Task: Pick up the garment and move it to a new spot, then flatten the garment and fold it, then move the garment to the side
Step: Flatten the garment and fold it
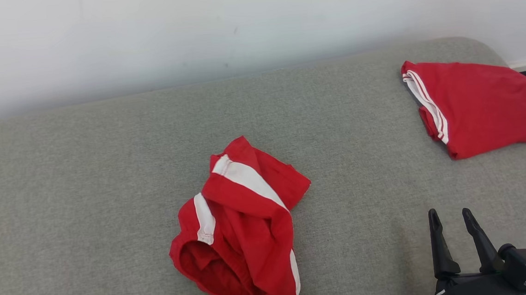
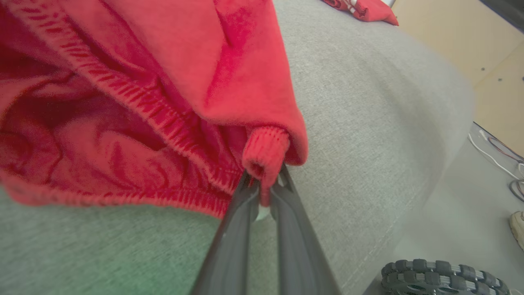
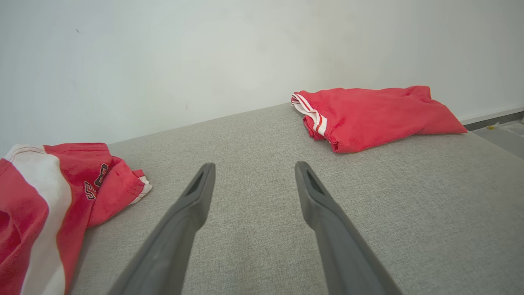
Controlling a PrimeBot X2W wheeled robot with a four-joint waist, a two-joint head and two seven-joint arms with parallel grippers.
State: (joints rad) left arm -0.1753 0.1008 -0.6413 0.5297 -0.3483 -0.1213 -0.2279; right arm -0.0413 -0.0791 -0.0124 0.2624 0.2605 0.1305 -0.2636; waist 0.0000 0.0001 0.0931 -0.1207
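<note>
The garment (image 1: 241,232), red shorts with white stripes, lies crumpled on the near middle of the grey surface (image 1: 84,178). Its open waist faces me. A second red garment (image 1: 477,104) sits folded at the far right, well apart.

In the left wrist view, my left jaws are closed on a small roll (image 2: 266,143) of the ribbed waistband. It is pinched right at the tips of the fingers (image 2: 237,221). My right jaws stand wide open and empty over bare surface, to the right of the shorts and touching nothing.

I judge the cloth to be light, soft and fully limp, with a slightly fleecy nap. It should weigh almost nothing on the arm, but it has no stiffness. Whatever I lift will hang and trail, and the rest will drag across the textured surface.

The waistband (image 2: 135,106) is the best place to hold. It is thick, ribbed and elastic, so it should resist slipping better than the single-layer leg fabric. My present hold looks shallow and is only a fold at the tips, so a quick pull might strip it free.

For flattening, I would want the right jaws on the waistband at the opposite side. Then the two holds could stretch it straight.
</note>
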